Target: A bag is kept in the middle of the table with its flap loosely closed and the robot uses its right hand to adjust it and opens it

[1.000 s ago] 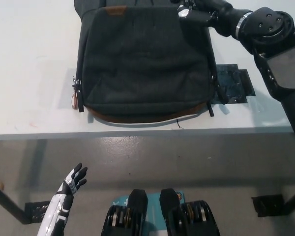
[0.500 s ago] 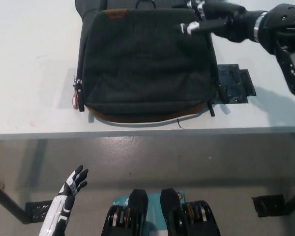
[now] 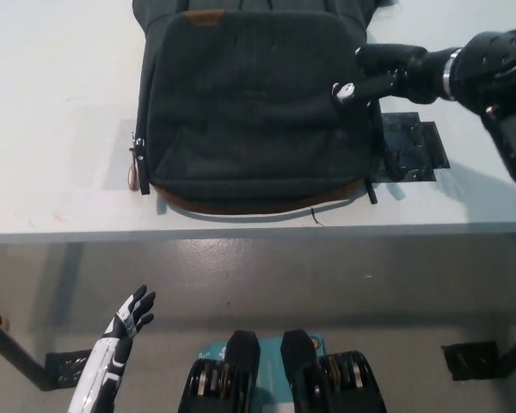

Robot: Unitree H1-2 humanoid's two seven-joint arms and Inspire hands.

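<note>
White surface of the table is seen across the upper part of the head view, its near edge running straight across the picture. Below that edge, at lower left, the left hand is held over the floor, fingers spread and nothing gripped. A zip pull is seen hanging at the left side of the bag. The bag, of dark grey fabric, is laid flat in the middle of the table, with its flap lying down over the front and a brown trim visible along the near edge. The right hand is placed at the flap's right edge, fingers extended toward the fabric; whether the flap is gripped cannot be told. A dark plate is seen on the table just right of the bag.
</note>
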